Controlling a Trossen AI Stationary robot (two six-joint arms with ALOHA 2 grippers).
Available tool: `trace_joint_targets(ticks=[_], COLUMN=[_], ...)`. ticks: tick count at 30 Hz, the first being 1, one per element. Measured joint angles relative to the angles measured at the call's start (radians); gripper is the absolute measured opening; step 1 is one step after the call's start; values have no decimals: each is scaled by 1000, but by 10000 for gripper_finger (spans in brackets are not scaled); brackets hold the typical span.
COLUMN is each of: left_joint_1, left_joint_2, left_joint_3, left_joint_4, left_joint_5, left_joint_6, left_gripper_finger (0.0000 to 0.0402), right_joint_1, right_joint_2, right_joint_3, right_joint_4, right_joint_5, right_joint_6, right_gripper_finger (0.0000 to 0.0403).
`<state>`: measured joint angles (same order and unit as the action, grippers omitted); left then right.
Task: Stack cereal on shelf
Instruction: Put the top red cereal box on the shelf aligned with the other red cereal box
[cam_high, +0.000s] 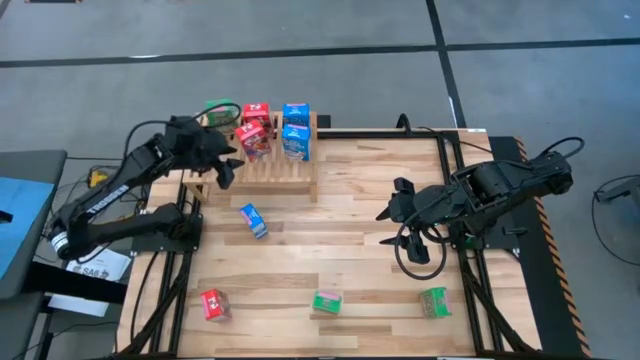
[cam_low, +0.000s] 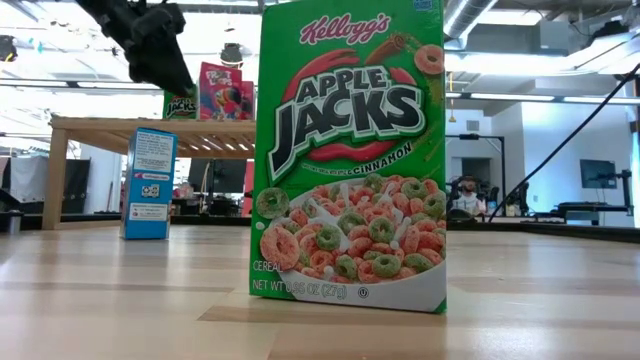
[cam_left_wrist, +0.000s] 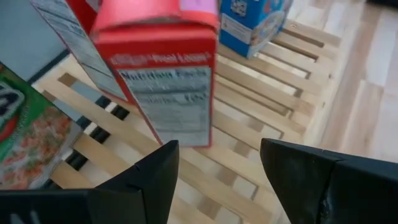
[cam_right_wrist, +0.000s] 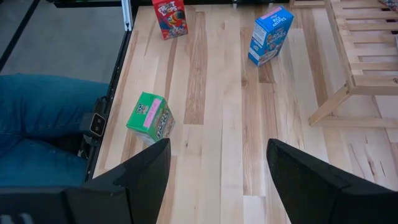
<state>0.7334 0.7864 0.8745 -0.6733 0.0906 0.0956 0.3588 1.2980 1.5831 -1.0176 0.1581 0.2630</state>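
Wooden slats of the shelf (cam_high: 262, 170) already carry five cereal boxes: two red (cam_high: 254, 130), two blue (cam_high: 295, 130) and one green (cam_high: 215, 108). Four are left on the worktop (cam_high: 350, 250) in front of the shelf (a blue (cam_high: 253, 220), a red (cam_high: 214, 304), two green (cam_high: 327, 301)). The left pincer (cam_high: 228, 160) is held open over the shelf, gripping nothing; the right pincer (cam_high: 395, 222) waits open, well apart from the shelf.

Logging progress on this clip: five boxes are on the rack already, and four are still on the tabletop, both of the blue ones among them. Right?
Not quite. Only one blue box is on the tabletop; the other two stand on the rack. The high view shows this. Five on the rack, four on the table is right.
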Motion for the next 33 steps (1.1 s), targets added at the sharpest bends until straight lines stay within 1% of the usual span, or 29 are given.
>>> trace_joint_targets(ticks=[4,11,19,26,31,33], left_joint_1=[0,0,0,0,-1,-1], left_joint_2=[25,81,143,143,135,136], left_joint_3=[0,0,0,0,0,0], left_joint_4=[26,95,108,108,106,105], left_joint_5=[-27,-25,-40,-79,-139,-144], left_joint_6=[0,-4,5,-9,-27,-30], left_gripper_finger=[215,215,215,215,215,215], right_joint_1=[0,0,0,0,0,0], right_joint_2=[0,0,0,0,0,0], right_joint_3=[0,0,0,0,0,0], right_joint_4=[0,0,0,0,0,0], right_joint_5=[0,0,0,0,0,0], right_joint_6=[0,0,0,0,0,0], right_gripper_finger=[292,292,292,292,292,292])
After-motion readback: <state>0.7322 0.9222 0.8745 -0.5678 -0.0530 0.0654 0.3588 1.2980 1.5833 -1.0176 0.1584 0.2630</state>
